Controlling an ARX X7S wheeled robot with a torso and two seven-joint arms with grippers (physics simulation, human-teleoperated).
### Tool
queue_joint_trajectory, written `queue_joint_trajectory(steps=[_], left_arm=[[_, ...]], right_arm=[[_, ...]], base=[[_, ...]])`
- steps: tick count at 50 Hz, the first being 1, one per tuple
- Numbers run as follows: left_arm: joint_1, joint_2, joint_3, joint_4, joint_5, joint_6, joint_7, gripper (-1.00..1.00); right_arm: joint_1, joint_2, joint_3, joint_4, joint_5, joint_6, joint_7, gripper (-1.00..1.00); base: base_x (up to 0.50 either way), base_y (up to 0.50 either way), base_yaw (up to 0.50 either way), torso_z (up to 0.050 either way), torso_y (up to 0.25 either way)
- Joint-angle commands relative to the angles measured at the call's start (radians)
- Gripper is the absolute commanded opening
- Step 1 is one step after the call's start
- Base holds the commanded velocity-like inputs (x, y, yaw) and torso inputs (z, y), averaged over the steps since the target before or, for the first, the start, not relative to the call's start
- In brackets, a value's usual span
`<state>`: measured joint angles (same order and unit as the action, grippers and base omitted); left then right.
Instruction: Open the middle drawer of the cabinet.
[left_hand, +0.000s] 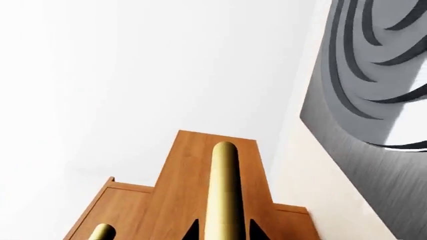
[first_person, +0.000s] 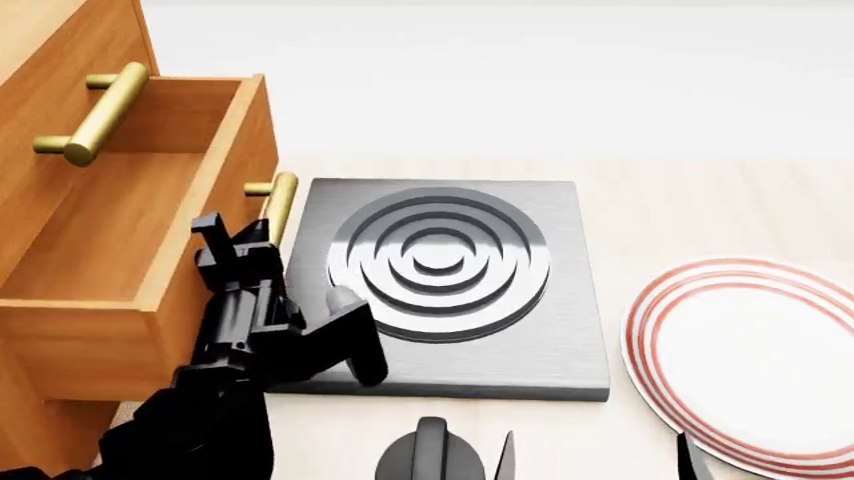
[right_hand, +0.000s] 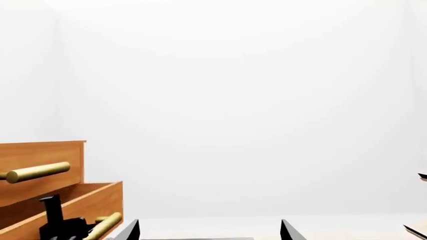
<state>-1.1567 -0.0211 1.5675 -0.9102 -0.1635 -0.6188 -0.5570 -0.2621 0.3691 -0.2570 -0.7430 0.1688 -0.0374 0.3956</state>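
Left tool (first_person: 274, 215): clamped on brass handle (first_person: 278, 203) | middle drawer (first_person: 127, 225): pulled out of cabinet (first_person: 54, 60), 9 o'clock in head view | right tool (right_hand: 210, 231): fingers spread wide | steel plate (first_person: 447, 285): on desk (first_person: 694, 210), 3 o'clock of drawer.

**Plain white room, pale surface**

You are facing a bare white wall (right_hand: 240, 100), evenly lit, without visible windows. Below it runs a pale beige surface (first_person: 667, 210). On that surface you see a brushed-metal square plate with raised concentric rings (first_person: 441, 265) and, to its right, a white dish with red rim rings (first_person: 747, 365).
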Motion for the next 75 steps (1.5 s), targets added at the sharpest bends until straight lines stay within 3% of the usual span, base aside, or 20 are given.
queue_joint_trajectory(steps=[1, 45, 46, 62, 75], left_arm=[[-0.01, 0.021, 0.004, 0.114, 0.17, -0.068, -0.045, -1.0], [0.007, 0.021, 0.009, 0.327, 0.244, -0.142, -0.035, -1.0], [0.007, 0.021, 0.008, 0.328, 0.244, -0.138, -0.029, 1.0], [-0.003, 0.021, 0.005, 0.319, 0.222, -0.128, -0.076, 1.0], [-0.073, 0.021, -0.006, 0.311, 0.029, 0.01, -0.185, 1.0]], right_arm=[[-0.001, 0.005, -0.002, 0.003, 0.003, -0.006, 0.004, 1.0], [0.001, 0.018, -0.012, -0.003, 0.007, -0.005, 0.018, 1.0], [0.001, 0.018, -0.012, -0.003, 0.007, -0.004, 0.019, 1.0], [0.004, 0.022, -0.014, -0.001, 0.01, -0.006, 0.024, 1.0], [0.001, 0.026, -0.015, -0.002, 0.012, -0.009, 0.029, 1.0]], base=[[0.0, 0.0, 0.0, 0.0, 0.0], [0.0, 0.0, 0.0, 0.001, 0.004], [0.0, 0.0, 0.0, 0.0, 0.01], [0.0, 0.0, 0.0, 0.001, 0.001], [0.0, 0.0, 0.0, 0.001, 0.003]])
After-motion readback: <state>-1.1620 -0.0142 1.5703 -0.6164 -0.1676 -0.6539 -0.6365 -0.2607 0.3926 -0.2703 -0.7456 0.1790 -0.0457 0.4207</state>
